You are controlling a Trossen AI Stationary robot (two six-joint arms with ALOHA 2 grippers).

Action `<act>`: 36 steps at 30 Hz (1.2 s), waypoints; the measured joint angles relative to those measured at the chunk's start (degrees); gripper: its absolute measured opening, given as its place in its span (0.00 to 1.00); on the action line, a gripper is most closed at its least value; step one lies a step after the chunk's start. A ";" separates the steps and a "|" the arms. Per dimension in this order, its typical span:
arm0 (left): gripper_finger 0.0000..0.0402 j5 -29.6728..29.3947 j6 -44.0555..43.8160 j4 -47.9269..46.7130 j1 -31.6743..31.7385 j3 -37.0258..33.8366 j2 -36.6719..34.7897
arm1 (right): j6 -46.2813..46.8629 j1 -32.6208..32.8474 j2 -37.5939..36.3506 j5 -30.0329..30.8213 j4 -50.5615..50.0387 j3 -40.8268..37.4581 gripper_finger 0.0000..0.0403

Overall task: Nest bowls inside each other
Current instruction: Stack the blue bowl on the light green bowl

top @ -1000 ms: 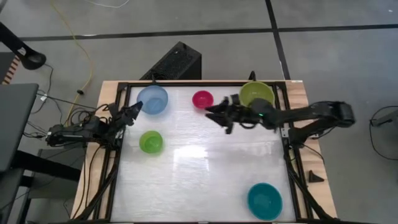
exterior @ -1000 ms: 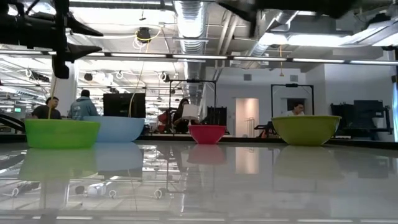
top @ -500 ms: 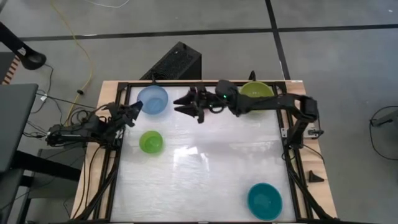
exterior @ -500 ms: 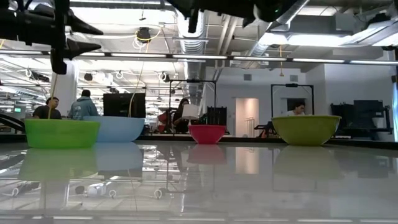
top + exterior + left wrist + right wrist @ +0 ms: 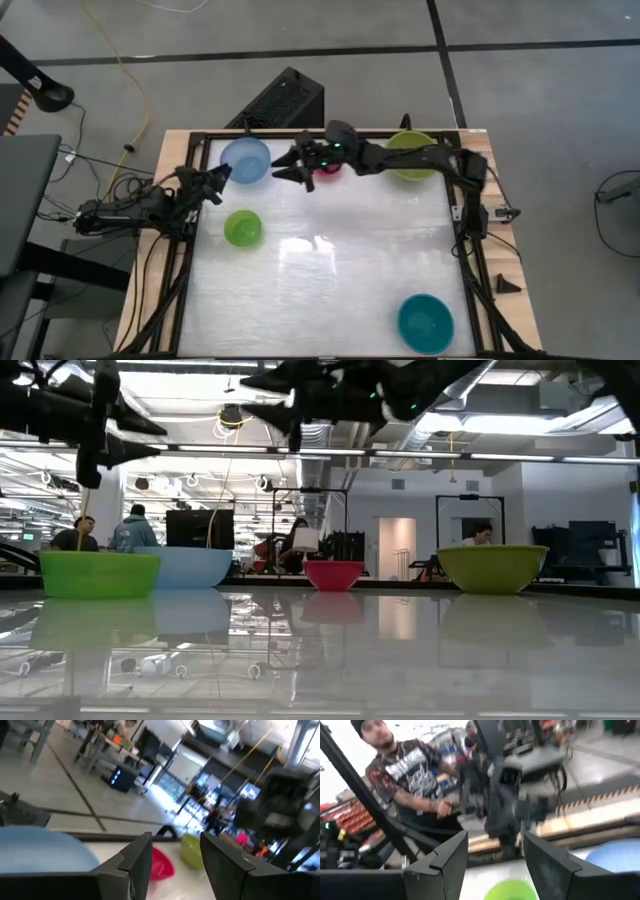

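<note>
Five bowls stand apart on the white table, each on its base: light blue (image 5: pixel 245 160) far left, magenta-pink (image 5: pixel 330 168) and olive-green (image 5: pixel 412 155) along the far edge, small bright green (image 5: pixel 243 228) at the left, teal (image 5: pixel 425 322) near right. My right gripper (image 5: pixel 285 166) hangs open high above the table between the magenta and light blue bowls, pointing level toward the left edge; its arm covers part of the magenta and olive bowls. My left gripper (image 5: pixel 216 177) waits open at the left edge, beside the light blue bowl (image 5: pixel 45 851).
A black frame (image 5: pixel 200 250) borders the table. A person (image 5: pixel 405 775) stands beyond the left edge, behind my left arm (image 5: pixel 515 795). The table's middle and near left hold no objects.
My right gripper has swept along the far edge toward the table's left, from beside the olive-green bowl, past the magenta bowl, toward the light blue one, staying high and open. My left gripper has rolled a little in place. No bowl has moved.
</note>
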 joint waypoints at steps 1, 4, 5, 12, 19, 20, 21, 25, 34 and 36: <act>0.39 -0.02 0.67 1.69 0.00 0.02 0.00 | -0.04 0.00 1.94 -0.18 0.55 1.92 0.55; 0.39 0.46 2.09 6.21 0.00 0.02 -0.02 | -0.12 -0.02 7.88 -0.56 0.52 8.15 0.55; 0.39 0.70 2.25 7.42 0.00 0.04 -0.02 | -0.52 -0.02 9.95 -0.68 0.38 10.37 0.55; 0.39 2.22 -1.08 10.21 0.00 0.04 -0.02 | -6.65 0.00 22.70 -3.88 -9.18 27.27 0.51; 0.39 4.14 -5.20 10.17 0.00 0.04 -0.02 | -19.65 0.10 31.35 6.94 -28.02 41.57 0.41; 0.39 4.50 -5.79 10.17 0.00 0.04 -0.02 | -21.25 0.09 32.32 9.23 -30.28 43.26 0.39; 0.39 4.78 -6.25 10.17 0.00 0.04 -0.02 | -22.67 0.09 33.26 12.17 -31.73 44.92 0.36; 0.39 6.09 -7.87 10.14 0.00 0.04 -0.02 | -24.57 0.09 35.79 22.40 -35.99 49.63 0.27; 0.39 6.38 -8.89 10.12 0.00 0.04 -0.02 | -23.65 -0.70 37.15 28.06 -43.29 49.49 0.07; 0.39 6.37 -8.89 10.07 0.00 0.04 -0.02 | -21.31 -1.06 37.27 28.06 -44.59 49.43 0.04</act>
